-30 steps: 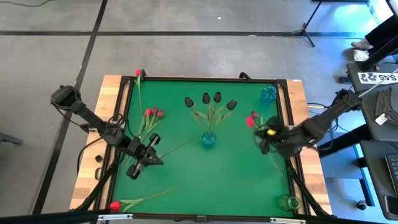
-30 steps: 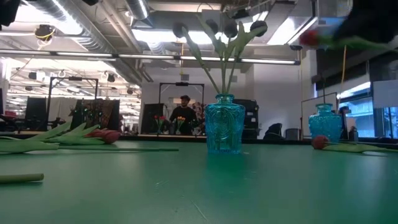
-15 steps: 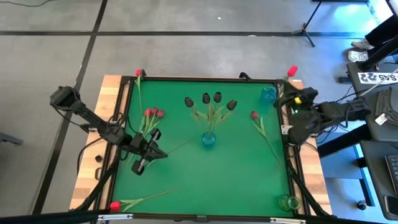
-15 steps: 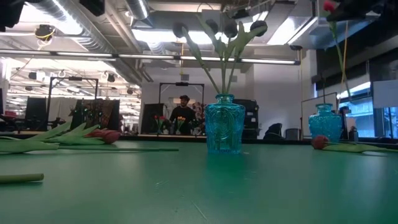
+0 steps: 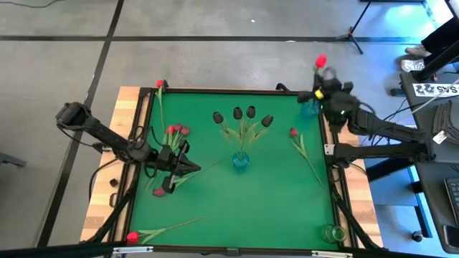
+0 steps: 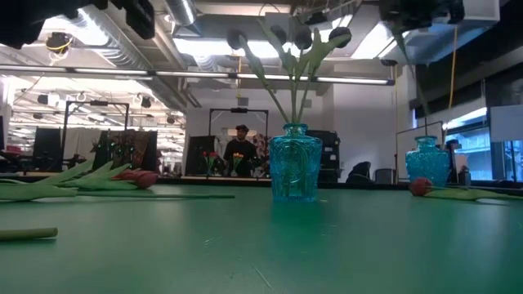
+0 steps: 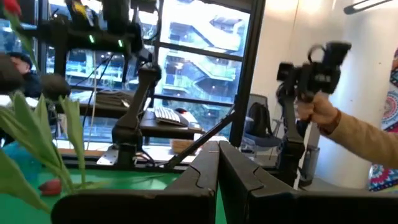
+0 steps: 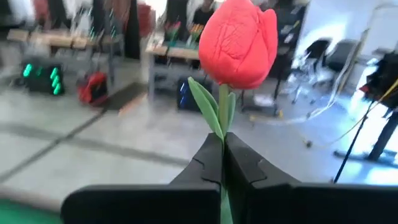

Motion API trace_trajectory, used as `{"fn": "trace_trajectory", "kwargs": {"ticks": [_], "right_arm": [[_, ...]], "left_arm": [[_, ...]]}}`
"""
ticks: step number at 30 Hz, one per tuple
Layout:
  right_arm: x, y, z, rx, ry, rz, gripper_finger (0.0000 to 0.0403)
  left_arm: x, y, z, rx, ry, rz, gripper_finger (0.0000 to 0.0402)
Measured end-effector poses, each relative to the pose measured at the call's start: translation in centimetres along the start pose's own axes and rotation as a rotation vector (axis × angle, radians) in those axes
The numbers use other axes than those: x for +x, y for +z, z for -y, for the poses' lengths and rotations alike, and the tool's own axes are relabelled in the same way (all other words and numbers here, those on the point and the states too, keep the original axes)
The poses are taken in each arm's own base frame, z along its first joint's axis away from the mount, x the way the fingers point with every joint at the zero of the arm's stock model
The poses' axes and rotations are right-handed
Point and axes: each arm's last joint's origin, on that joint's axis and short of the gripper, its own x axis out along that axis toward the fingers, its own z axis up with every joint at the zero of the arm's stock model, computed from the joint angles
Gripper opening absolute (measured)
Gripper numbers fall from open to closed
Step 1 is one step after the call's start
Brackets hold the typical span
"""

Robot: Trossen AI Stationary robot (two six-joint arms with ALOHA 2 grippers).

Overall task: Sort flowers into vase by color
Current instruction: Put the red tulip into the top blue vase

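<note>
My right gripper is high over the table's far right corner, shut on a red tulip whose head rises above it. Just below stands a small blue vase. A blue vase at mid-table holds several near-black tulips. A red tulip lies right of it. Pink and red tulips lie at the left. My left gripper hovers shut and empty beside them, over another lying tulip. My right gripper pinches the tulip's green stem between its two fingers, a short way below the head and by a small leaf. The fingers come at it level and lie across the stem. The tulip is lifted clear, head up; its lower stem hangs below the fingers.
One red tulip lies at the far left corner, another at the near left. A clear greenish vase stands at the near right corner. A person with a hand-held device shows beyond the table.
My right gripper has lifted one red tulip off the table's right side, risen and swung to the far right corner, turning so that the tulip now stands head up. My left gripper has swung, still shut, toward the far edge and the centre vase.
</note>
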Motion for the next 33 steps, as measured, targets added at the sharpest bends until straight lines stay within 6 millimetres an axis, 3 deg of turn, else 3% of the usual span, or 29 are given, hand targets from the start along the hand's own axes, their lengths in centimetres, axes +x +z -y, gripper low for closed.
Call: {"fn": "trace_trajectory", "kwargs": {"ticks": [7, 13, 18, 21, 28, 33], "right_arm": [[3.1, 1.7, 2.3, 0.034, -0.079, 0.108, 0.0001], [6.9, -0.2, 3.3, 0.002, -0.175, 0.134, 0.0001], [8.2, -1.8, 3.1, 0.040, -0.188, 0.113, 0.0001], [8.3, -2.2, 3.2, 0.003, -0.199, 0.090, 0.0001], [7.0, 0.1, 4.0, 0.101, -0.170, 0.192, 0.0001], [6.9, -0.5, 4.1, -0.009, -0.176, 0.101, 0.0001]], "left_arm": [[0.1, -1.0, 0.3, -0.008, -0.011, -0.068, 0.0004], [0.1, -1.5, 0.4, -0.005, -0.010, -0.107, 0.0004], [-0.1, -2.3, 1.0, -0.011, -0.029, -0.184, 0.0004], [-0.2, -2.4, 1.3, -0.014, -0.034, -0.185, 0.0004], [-0.3, -2.4, 1.4, -0.038, -0.004, -0.179, 0.0004], [-0.3, -2.4, 1.4, -0.058, 0.005, -0.178, 0.0004]]}}
